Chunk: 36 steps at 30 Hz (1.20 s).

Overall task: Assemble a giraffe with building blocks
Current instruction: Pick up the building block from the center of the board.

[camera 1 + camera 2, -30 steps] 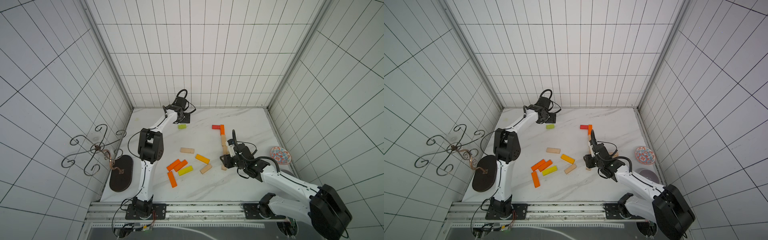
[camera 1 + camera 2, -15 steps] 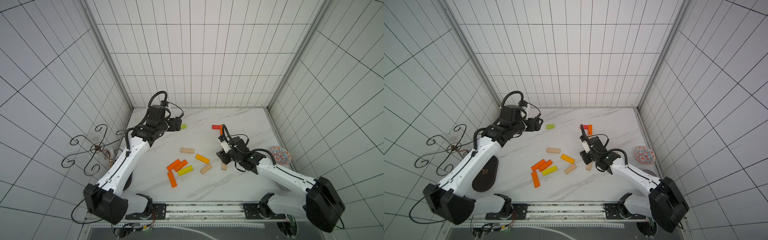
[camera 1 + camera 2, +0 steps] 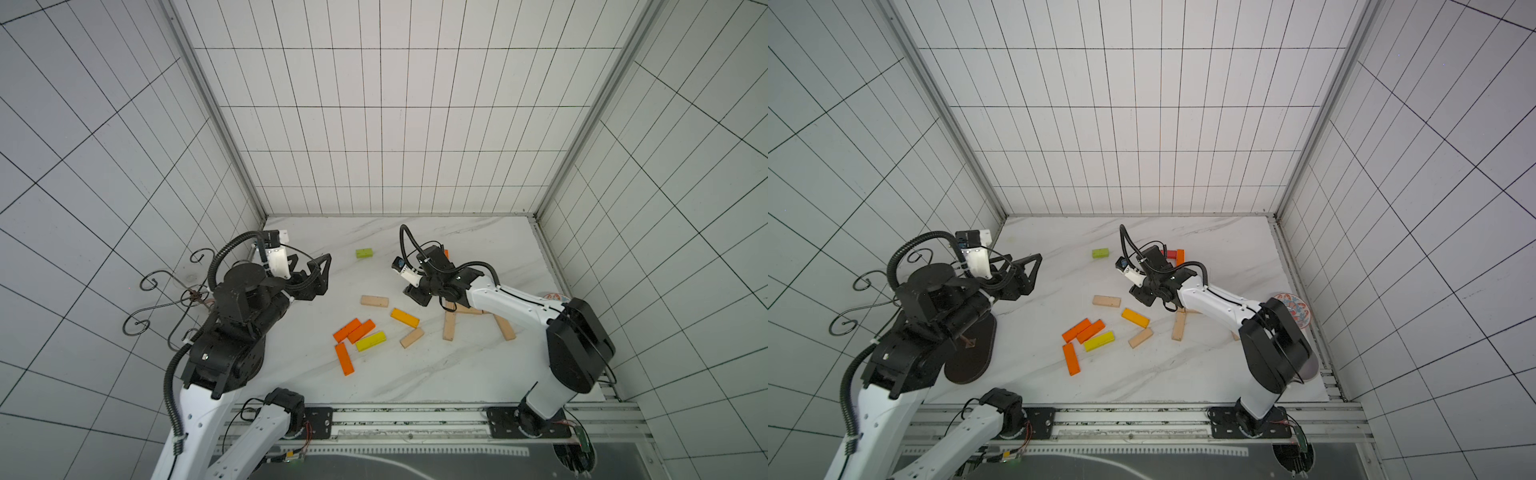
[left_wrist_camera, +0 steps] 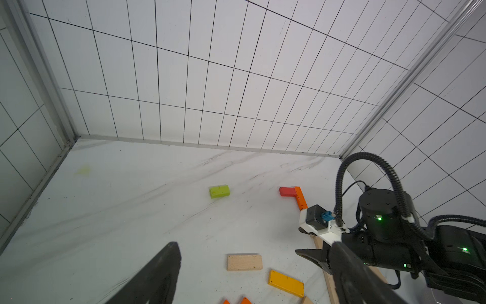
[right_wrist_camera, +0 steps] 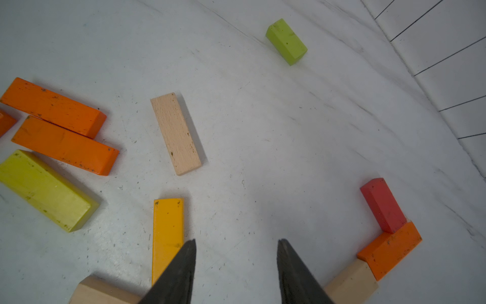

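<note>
Left hand point(image 3: 312, 266) spread, retreated from green block point(image 3: 364, 253); right hand point(image 5: 236, 243) spread, empty.

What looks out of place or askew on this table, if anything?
On the table, a scrolled metal stand at the left edge and a patterned dish at the right edge are not building blocks. The green block lies alone, apart from the rest.
</note>
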Each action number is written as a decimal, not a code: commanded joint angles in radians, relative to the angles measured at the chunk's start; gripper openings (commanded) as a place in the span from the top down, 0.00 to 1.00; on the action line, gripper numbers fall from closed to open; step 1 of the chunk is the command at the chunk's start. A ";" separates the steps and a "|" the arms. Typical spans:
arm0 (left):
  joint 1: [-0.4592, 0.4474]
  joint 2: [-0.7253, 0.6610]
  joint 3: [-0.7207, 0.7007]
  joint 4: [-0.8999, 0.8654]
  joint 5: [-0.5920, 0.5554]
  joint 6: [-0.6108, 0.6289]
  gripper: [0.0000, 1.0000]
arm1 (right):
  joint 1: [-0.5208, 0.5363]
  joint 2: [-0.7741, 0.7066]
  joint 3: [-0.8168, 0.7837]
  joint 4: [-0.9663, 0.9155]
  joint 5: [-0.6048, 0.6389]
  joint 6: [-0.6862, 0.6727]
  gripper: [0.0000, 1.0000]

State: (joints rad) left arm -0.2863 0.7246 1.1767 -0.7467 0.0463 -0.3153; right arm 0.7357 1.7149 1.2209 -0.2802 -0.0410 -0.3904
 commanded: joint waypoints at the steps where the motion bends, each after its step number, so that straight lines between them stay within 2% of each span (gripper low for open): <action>1: 0.001 0.000 0.006 -0.068 -0.046 -0.037 0.12 | 0.039 0.103 0.175 -0.089 -0.012 -0.063 0.48; 7: -0.007 -0.020 -0.022 -0.067 -0.054 -0.044 0.12 | 0.068 0.270 0.317 -0.124 -0.008 -0.063 0.47; 16: -0.007 -0.055 -0.086 -0.048 -0.048 -0.059 0.12 | 0.086 0.430 0.471 -0.174 -0.046 -0.054 0.46; 27: -0.011 -0.063 -0.114 -0.034 -0.057 -0.055 0.12 | 0.093 0.519 0.555 -0.209 -0.079 -0.025 0.45; 36: -0.012 -0.064 -0.121 -0.024 -0.060 -0.055 0.11 | 0.112 0.518 0.537 -0.255 -0.141 -0.030 0.41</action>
State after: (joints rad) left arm -0.2939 0.6685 1.0626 -0.7883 -0.0010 -0.3668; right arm 0.8333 2.2147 1.6955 -0.4694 -0.1345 -0.4114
